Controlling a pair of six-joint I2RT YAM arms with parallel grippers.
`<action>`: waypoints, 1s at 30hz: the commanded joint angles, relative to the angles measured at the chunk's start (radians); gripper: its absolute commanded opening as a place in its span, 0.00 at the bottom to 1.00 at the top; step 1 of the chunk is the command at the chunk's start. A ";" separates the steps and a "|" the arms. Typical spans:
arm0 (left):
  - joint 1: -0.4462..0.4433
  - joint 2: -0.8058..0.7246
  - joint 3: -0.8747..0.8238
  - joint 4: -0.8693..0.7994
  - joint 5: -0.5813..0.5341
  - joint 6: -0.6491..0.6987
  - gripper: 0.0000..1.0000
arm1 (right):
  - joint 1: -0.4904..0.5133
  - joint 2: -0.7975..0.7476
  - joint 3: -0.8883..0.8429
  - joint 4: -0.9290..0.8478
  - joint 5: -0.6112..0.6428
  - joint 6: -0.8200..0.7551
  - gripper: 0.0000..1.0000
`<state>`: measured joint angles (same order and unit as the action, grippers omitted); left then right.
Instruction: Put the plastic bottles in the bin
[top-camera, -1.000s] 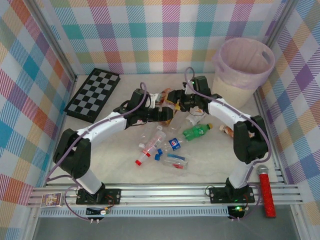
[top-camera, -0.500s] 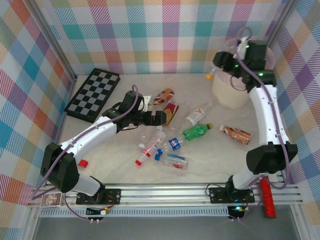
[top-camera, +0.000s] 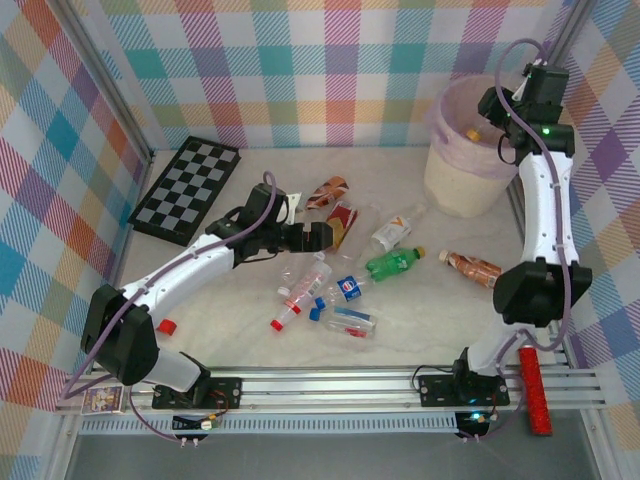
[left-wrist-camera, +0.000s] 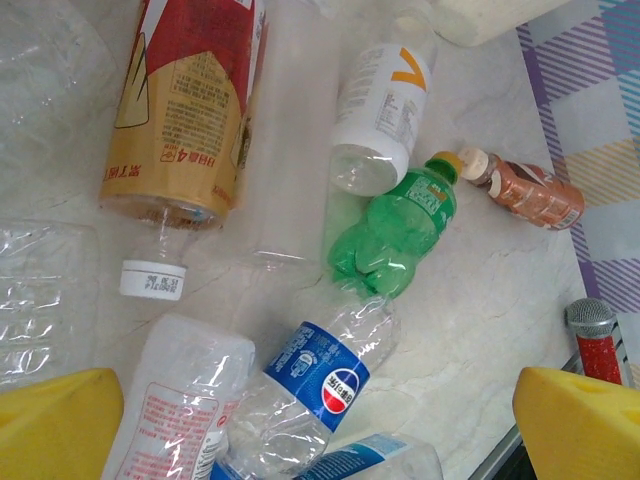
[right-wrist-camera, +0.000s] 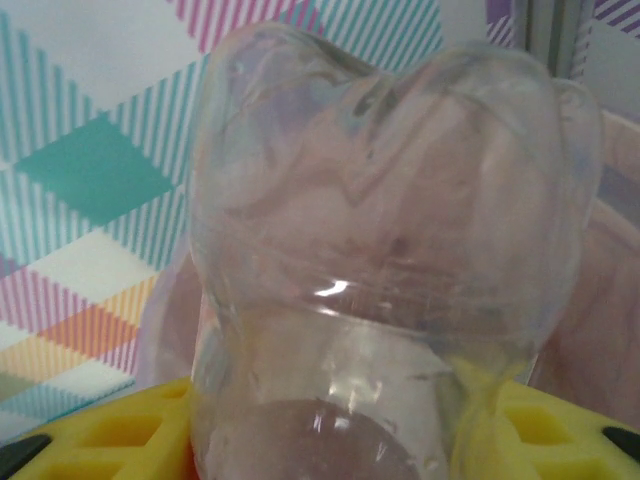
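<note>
1. The right gripper (top-camera: 492, 112) hangs above the bin (top-camera: 455, 185), which stands at the far right corner of the table (top-camera: 250, 340). Its yellow fingers (right-wrist-camera: 100, 425) clamp a clear bottle (right-wrist-camera: 390, 250).
2. The left gripper (top-camera: 325, 235) hovers over the loose bottles mid-table, jaws spread wide and holding nothing.
3. The green bottle (left-wrist-camera: 395, 225), the blue-labelled bottle (left-wrist-camera: 320, 375) and the brown bottle (left-wrist-camera: 525, 190) lie on the table, outside the bin.

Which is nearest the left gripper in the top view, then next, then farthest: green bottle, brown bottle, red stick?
From the left gripper:
1. green bottle, just to its right.
2. brown bottle, farther right.
3. red stick, at the near right edge.
</note>
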<state>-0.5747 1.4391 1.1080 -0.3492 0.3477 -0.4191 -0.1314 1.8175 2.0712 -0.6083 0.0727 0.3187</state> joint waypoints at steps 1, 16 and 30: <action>0.001 -0.047 -0.008 -0.009 -0.018 -0.010 0.99 | -0.004 0.059 0.084 -0.007 0.065 -0.040 0.29; 0.015 -0.042 0.092 -0.274 -0.170 0.169 0.93 | -0.002 0.329 0.266 -0.201 0.067 -0.150 0.30; 0.206 0.043 0.115 -0.422 -0.278 0.295 0.90 | -0.027 0.492 0.444 -0.401 -0.030 -0.141 0.58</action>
<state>-0.3748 1.4796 1.2110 -0.7349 0.0864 -0.1734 -0.1455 2.3032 2.4836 -0.9691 0.0738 0.1776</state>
